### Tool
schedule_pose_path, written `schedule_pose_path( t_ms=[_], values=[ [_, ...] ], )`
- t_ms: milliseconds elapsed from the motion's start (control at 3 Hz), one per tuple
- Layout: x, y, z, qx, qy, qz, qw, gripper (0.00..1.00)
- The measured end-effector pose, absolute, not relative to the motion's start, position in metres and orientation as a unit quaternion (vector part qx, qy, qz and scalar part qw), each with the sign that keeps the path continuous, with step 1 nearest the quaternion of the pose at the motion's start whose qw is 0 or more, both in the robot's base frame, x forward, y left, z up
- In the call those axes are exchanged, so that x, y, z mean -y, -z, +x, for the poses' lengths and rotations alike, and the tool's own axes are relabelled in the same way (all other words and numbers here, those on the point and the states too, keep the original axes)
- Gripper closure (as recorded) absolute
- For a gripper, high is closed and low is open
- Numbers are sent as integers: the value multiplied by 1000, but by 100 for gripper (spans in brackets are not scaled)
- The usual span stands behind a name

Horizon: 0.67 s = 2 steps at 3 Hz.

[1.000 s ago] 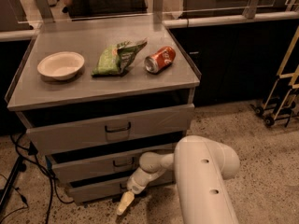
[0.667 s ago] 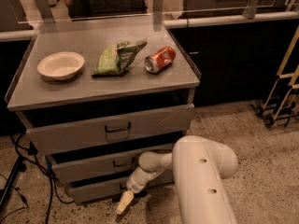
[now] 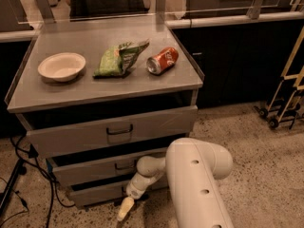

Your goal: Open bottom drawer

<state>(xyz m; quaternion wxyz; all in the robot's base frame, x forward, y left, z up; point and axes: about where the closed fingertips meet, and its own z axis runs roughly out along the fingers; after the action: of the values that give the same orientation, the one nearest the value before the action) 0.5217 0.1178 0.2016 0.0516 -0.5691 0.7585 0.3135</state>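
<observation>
The grey cabinet has three stacked drawers. The bottom drawer is the lowest and slimmest front, just above the floor, with a dark gap above it. My gripper hangs low in front of that drawer, right of its middle, reaching down towards the floor. My white wrist covers part of the spot where the drawer's handle is, so the handle is partly hidden. The thick white forearm fills the lower right of the camera view.
Above are the middle drawer and the tall top drawer with its loop handle. On the cabinet top sit a white bowl, a green chip bag and a red soda can. Cables trail left; a wheeled rack stands right.
The white forearm has shifted slightly left. The gripper stays at the same spot by the bottom drawer front, and the drawers have not visibly moved.
</observation>
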Motion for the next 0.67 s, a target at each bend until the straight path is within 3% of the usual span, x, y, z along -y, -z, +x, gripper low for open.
schedule_pose_path(
  t_ms=[667],
  values=[
    [-119,-194,509,-758,-309,-573,36,0]
  ],
)
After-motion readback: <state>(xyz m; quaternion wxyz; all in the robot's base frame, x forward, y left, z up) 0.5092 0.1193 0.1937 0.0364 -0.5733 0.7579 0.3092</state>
